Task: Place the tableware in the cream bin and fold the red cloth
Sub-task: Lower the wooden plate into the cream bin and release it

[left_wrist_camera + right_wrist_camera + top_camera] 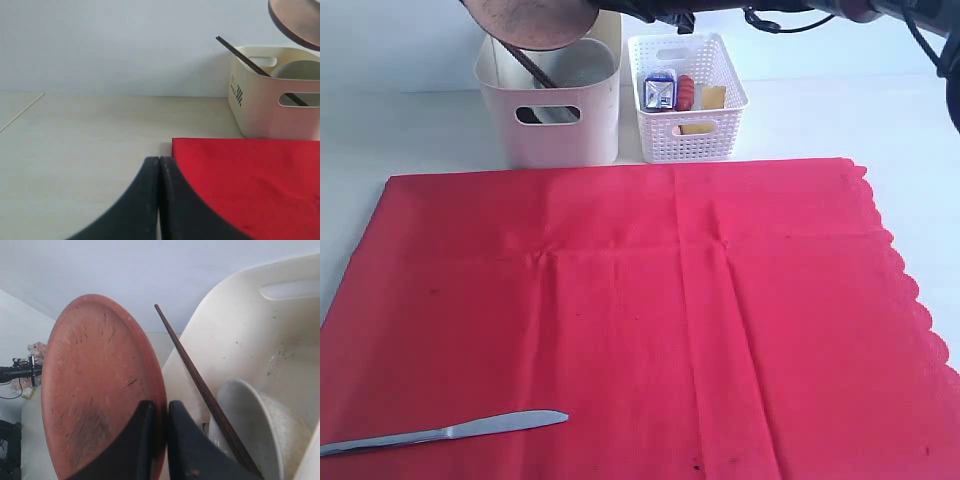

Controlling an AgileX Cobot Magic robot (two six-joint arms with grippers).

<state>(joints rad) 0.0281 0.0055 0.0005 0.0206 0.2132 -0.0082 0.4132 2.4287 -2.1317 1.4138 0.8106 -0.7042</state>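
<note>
Exterior view and right wrist view agree: the right gripper is pinched tight on the rim of the round brown wooden plate, which is held tilted just above the cream bin. Dark chopsticks lean out of that bin and a white bowl lies inside. A white lattice basket stands just beside the bin. The red cloth lies spread flat in front of the bin, with the silver table knife on the side farthest from it. The left gripper, jaws pressed together on nothing, hangs by a cloth corner, apart from the bin.

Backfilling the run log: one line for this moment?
right pincer: shut on wooden plate, over cream bin | left pincer: shut, empty | in bin: chopsticks, white bowl | on red cloth: table knife | cloth: unfolded
</note>
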